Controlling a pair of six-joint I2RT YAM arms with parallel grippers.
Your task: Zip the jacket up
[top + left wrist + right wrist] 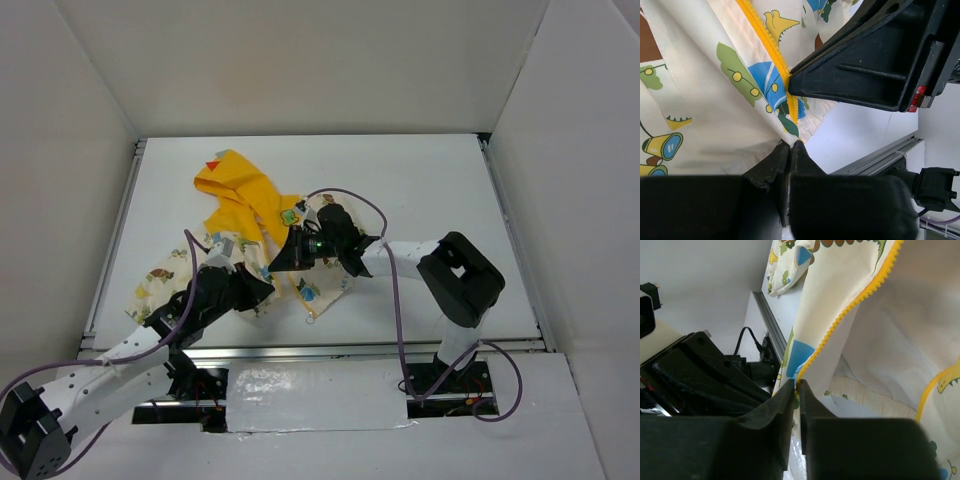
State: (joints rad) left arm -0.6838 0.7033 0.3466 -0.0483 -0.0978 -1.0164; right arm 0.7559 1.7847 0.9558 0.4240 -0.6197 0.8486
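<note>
Toward the left of the overhead view, the left arm [120, 360] is reaching in from the near corner. The left gripper [266, 292] is resting at the near hem of the jacket [262, 215]. The jacket is lying crumpled on the white table [430, 190], left of centre, with its yellow hood [235, 185] and red spike [212, 163] pointing toward the far wall. Its printed cream body is spreading toward the near rail [330, 350]. In the left wrist view, the left gripper [790, 146] is showing its black fingers [772, 162] pressed together, pinching the bottom corner of the cream fabric. This is right where the yellow zipper trim [771, 47] is running down to the hem. Whether the two front panels are joined along that trim cannot be told. Just right of it in the overhead view, the right gripper [282, 262] is hovering over the middle of the garment, close beside the left one. A purple cable [385, 215] is looping above the right arm [455, 275], which is bending in from the right. In the right wrist view, the right gripper [796, 385] is also pinching. Its fingers [782, 402] are closed on a blue-printed corner at the lower end of a toothed yellow edge [850, 305], and the fabric is rising from them toward the upper right.
</note>
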